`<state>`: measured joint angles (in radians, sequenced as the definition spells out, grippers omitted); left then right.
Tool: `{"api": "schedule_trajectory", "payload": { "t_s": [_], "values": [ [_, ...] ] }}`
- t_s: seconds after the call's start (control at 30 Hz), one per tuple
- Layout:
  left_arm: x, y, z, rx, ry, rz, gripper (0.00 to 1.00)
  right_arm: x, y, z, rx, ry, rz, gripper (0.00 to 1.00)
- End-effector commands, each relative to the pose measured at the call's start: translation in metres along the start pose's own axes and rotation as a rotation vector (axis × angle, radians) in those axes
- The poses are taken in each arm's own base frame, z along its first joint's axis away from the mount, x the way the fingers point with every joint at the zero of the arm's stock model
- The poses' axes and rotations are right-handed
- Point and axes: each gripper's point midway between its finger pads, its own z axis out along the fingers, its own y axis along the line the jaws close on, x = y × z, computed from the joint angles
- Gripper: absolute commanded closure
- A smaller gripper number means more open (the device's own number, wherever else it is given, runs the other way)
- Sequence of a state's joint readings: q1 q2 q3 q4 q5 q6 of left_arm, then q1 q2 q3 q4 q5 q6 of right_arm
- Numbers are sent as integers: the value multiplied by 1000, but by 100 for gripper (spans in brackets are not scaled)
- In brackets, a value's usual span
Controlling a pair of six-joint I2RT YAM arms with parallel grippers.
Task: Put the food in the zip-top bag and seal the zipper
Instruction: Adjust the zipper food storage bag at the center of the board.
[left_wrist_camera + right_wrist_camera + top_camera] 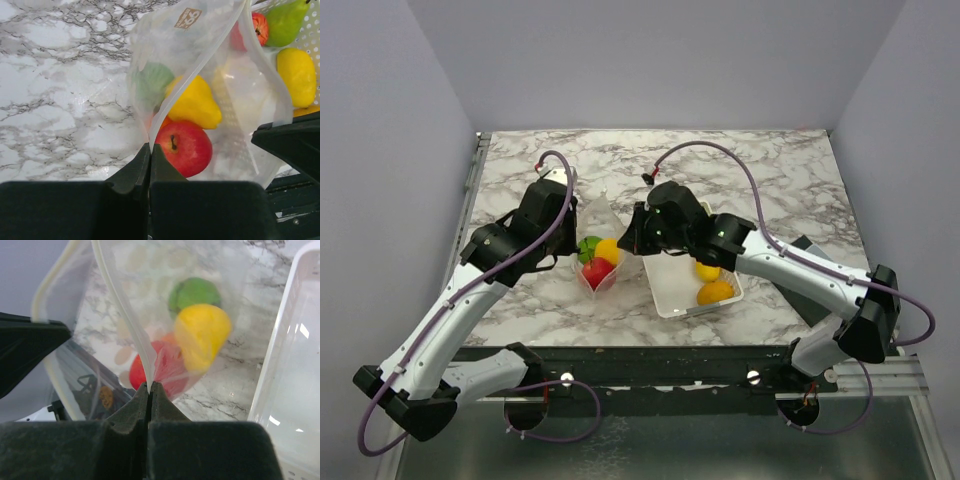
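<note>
The see-through zip-top bag (601,235) hangs between my two grippers with its mouth open. Inside it are a red apple (183,147), a yellow fruit (196,103) and a green fruit (154,81); they also show in the right wrist view as red (142,371), yellow (201,333) and green (194,292). My left gripper (150,146) is shut on the bag's zipper strip (200,65). My right gripper (150,385) is shut on the zipper strip (125,325) at the other side. From above, the left gripper (567,236) and the right gripper (634,238) flank the bag.
A white slotted basket (672,295) stands right of the bag, holding a yellow fruit (707,271) and an orange one (716,292). The left wrist view shows more fruit in it: red (259,28), a green pear (286,21) and yellow (297,75). A dark pad (817,285) lies at the right.
</note>
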<state>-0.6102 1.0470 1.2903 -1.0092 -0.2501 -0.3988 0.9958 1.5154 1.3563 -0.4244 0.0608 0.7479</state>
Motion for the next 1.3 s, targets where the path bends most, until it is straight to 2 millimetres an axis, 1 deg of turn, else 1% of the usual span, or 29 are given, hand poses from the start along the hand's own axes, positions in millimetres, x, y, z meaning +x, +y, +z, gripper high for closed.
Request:
{"api": "schedule_trajectory", "payload": {
  "t_s": [0.0,0.2,0.33,0.47,0.53,0.63,0.77,0.87,1.03,1.1,1.17,1.23,1.27],
  "values": [
    [-7,8,-14,-24,-37,1,100,-17,14,-27,-22,-12,-115,99],
    [6,11,-8,-35,-6,0,100,-19,23,-38,-43,39,-182,99],
    [16,13,-2,-40,16,2,100,-15,36,-44,-100,83,-208,99],
    [29,12,9,-36,46,3,100,-21,48,-52,-140,87,-215,99],
    [34,11,13,-30,56,-1,100,-23,52,-54,-149,82,-207,99],
    [36,10,12,-20,60,-3,100,-19,53,-51,-155,108,-201,99],
    [34,10,7,-12,51,-8,100,-9,42,-39,-113,142,-183,99],
    [39,9,10,-10,60,-11,100,2,34,-26,-90,166,-170,99],
    [55,9,28,-13,83,-17,100,22,4,-2,14,201,-147,99],
    [60,7,37,-9,88,-25,100,32,-11,8,63,215,-144,99],
    [65,6,48,-4,88,-30,100,43,-31,18,129,228,-144,99],
    [71,2,57,2,108,-41,100,50,-49,25,198,232,-147,100],
    [74,-2,61,17,121,-42,100,54,-55,27,220,237,-145,99]
  ]
}}
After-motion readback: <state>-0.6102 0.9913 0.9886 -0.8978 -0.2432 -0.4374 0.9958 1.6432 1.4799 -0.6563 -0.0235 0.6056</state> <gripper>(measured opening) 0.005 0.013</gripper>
